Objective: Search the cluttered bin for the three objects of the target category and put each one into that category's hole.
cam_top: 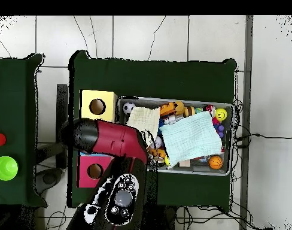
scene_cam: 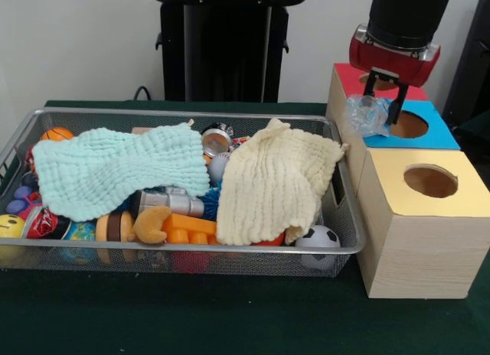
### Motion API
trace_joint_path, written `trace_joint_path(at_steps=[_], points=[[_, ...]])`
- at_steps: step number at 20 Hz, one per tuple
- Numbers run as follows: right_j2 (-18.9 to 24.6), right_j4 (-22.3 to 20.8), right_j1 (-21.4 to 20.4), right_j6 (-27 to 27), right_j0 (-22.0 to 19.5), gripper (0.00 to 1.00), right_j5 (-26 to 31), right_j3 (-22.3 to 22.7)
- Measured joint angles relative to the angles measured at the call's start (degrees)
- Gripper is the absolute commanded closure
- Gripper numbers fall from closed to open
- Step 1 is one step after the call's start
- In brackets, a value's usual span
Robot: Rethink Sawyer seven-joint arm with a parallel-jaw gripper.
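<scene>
My gripper hangs over the left edge of the blue-topped box, shut on a clear wrinkly plastic lump. The lump hangs just left of the blue top's round hole, above the part of the top nearest the wire mesh bin. No other clear lump shows in the bin; a mint cloth and a pale yellow cloth cover much of it. In the overhead view my red arm hides the gripper, the lump and the blue box.
The red-topped box stands behind the blue one and the yellow-topped box in front of it. The bin also holds silver cans, an orange brick, a small football and other toys. The bin shows from overhead.
</scene>
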Motion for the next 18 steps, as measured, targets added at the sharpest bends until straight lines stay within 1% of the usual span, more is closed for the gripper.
trace_joint_path(at_steps=[4,8,13,18], points=[[0.0,-0.4,-0.2,0.0,1.4,1.0,0.0,0.3],[0.0,-0.4,-0.7,0.0,3.6,1.0,-0.1,1.8],[0.0,-0.4,-2.2,0.0,5.3,1.0,-1.9,3.3],[-0.1,-0.4,-3.9,0.0,6.7,1.0,-5.9,6.1]])
